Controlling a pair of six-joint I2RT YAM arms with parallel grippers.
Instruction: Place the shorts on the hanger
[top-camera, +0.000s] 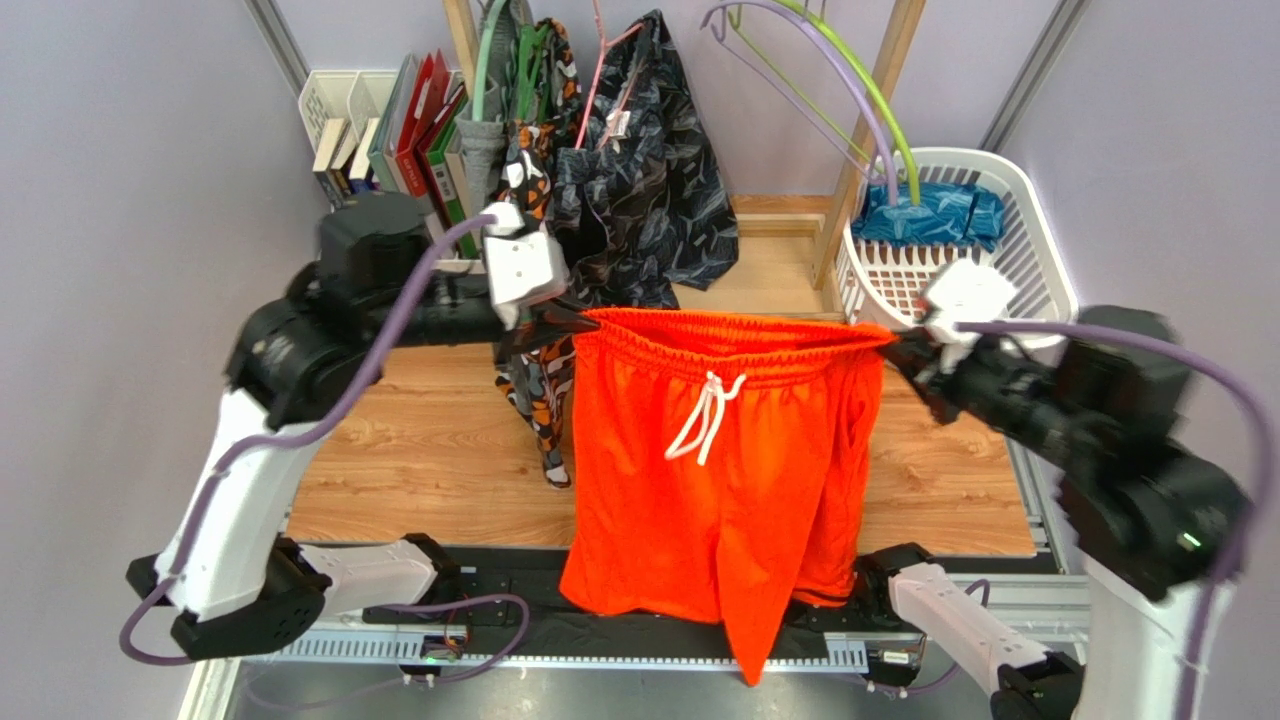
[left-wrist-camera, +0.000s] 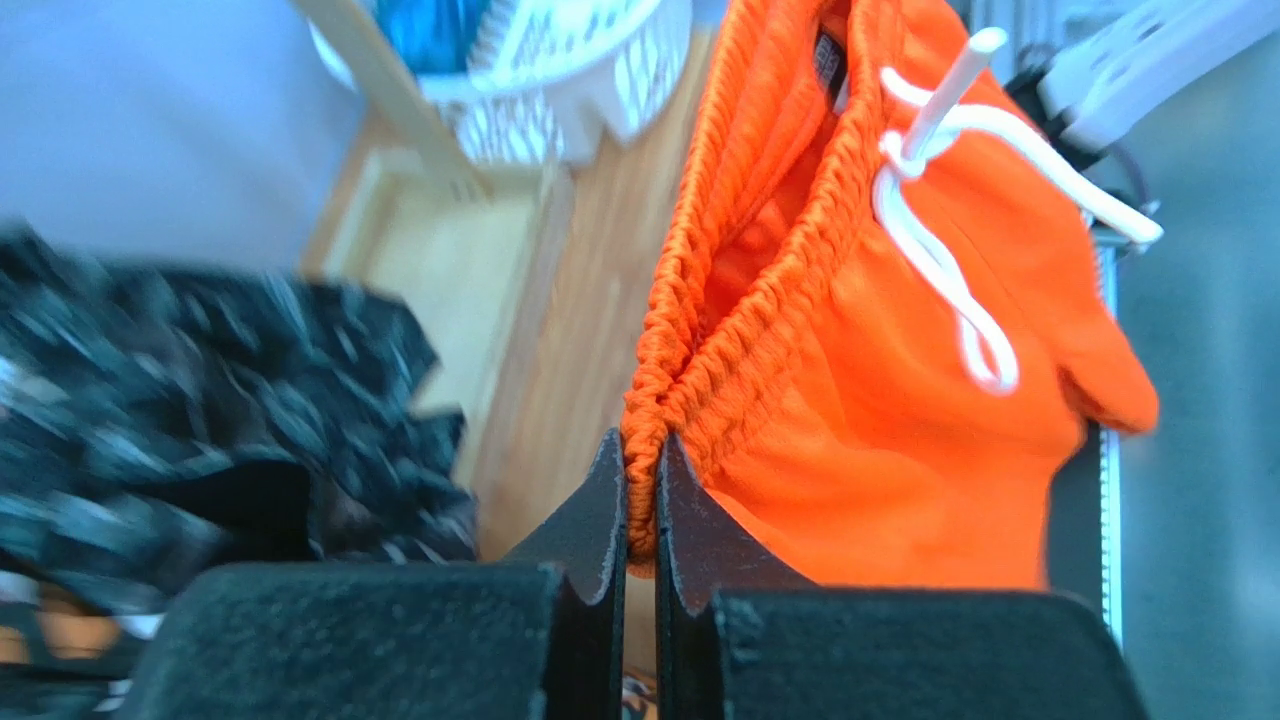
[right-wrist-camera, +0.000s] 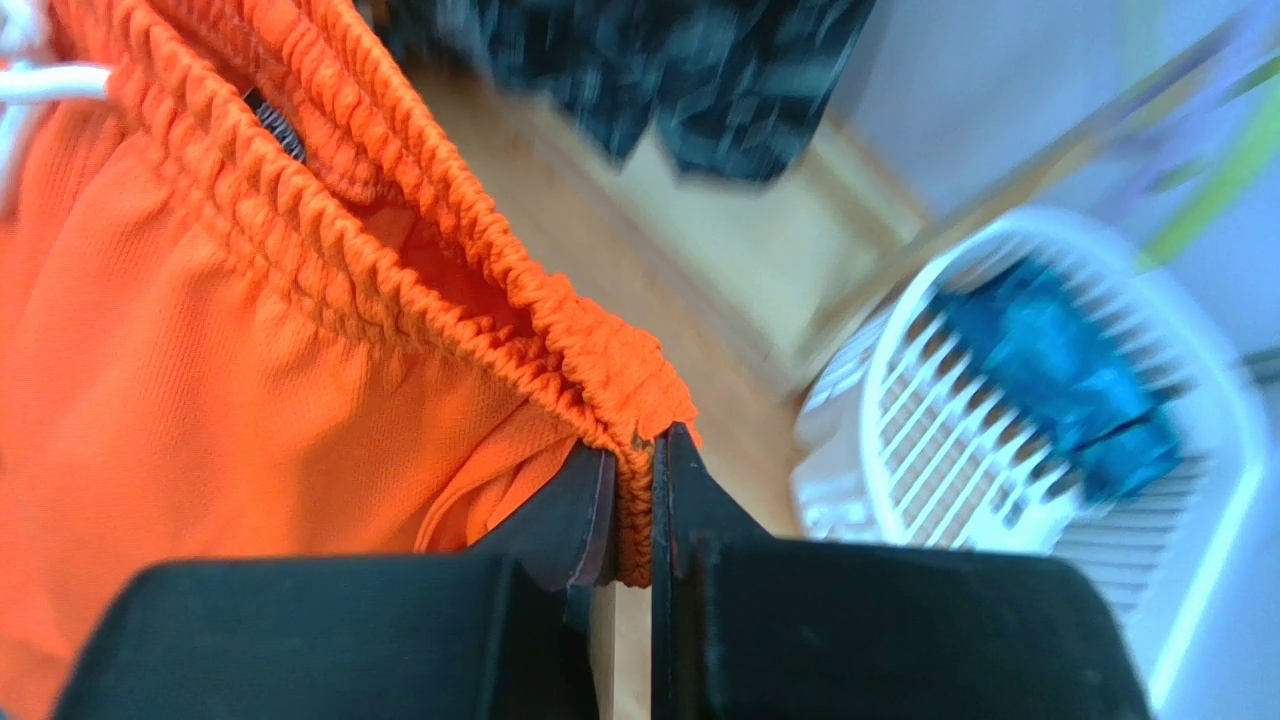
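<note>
The bright orange shorts (top-camera: 721, 480) hang spread in the air above the wooden table, waistband on top and white drawstring (top-camera: 703, 417) facing front. My left gripper (top-camera: 579, 318) is shut on the left end of the waistband; the left wrist view shows the jaws (left-wrist-camera: 642, 465) pinching the elastic of the shorts (left-wrist-camera: 887, 390). My right gripper (top-camera: 897, 348) is shut on the right end; the right wrist view shows it (right-wrist-camera: 634, 458) pinching the shorts (right-wrist-camera: 226, 375). The lime-green hanger (top-camera: 876, 93) hangs at the back right, above the basket, apart from the shorts.
A white basket (top-camera: 1037, 240) with blue cloth (top-camera: 929, 215) stands at the back right. A lavender hanger (top-camera: 819, 38) hangs beside the green one. Black patterned shorts (top-camera: 646, 135) and a camo garment (top-camera: 534, 383) hang at the back left. Books (top-camera: 413, 135) stand far left.
</note>
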